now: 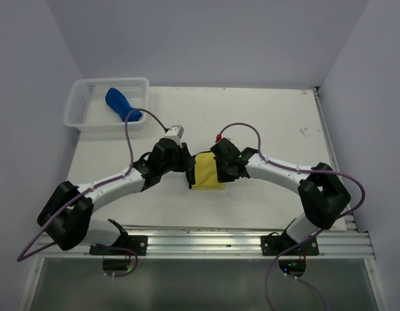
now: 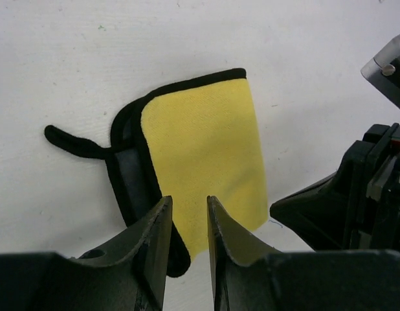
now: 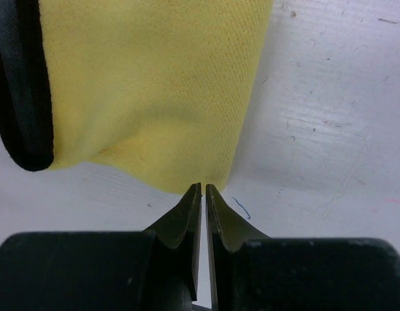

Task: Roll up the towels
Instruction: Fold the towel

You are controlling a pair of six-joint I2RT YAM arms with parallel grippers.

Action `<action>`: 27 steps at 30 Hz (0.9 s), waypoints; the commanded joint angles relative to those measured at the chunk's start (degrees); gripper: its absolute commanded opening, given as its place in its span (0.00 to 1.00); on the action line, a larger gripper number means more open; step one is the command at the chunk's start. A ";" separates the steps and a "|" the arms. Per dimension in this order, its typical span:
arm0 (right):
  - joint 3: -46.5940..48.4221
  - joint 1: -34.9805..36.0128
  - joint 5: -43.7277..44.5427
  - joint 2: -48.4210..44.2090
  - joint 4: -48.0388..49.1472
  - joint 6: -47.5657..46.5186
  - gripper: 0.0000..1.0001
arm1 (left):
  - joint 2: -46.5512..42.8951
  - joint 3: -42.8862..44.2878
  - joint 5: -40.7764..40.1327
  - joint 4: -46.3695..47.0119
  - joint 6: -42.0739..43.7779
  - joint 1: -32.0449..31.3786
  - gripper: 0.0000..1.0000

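While flat, towel at right claw.

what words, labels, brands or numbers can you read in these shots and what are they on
No readable text in any view.
yellow towel: no tag or print showing.
blue towel and white basket: no print visible.
table: only stray pen marks, such as a blue squiggle; they are not letters or numbers.

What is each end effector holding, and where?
The right end effector holds nothing, its fingers nearly shut just above the yellow towel at its edge, near a corner; the left end effector is open, holding nothing.
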 commanded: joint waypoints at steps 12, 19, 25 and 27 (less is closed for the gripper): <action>-5.07 -0.08 -3.57 3.04 9.97 1.78 0.06 | 9.73 4.09 4.48 3.35 1.42 1.61 0.41; -6.84 0.00 -3.66 5.15 11.03 2.14 0.05 | 13.95 4.80 6.68 5.98 1.33 3.98 0.42; -6.84 -0.08 -4.01 6.21 10.77 1.96 0.04 | 16.41 5.76 7.47 9.59 1.24 5.30 0.42; -6.75 -0.08 -4.27 6.56 10.77 1.78 0.04 | 17.81 6.55 7.47 9.94 1.24 5.56 0.42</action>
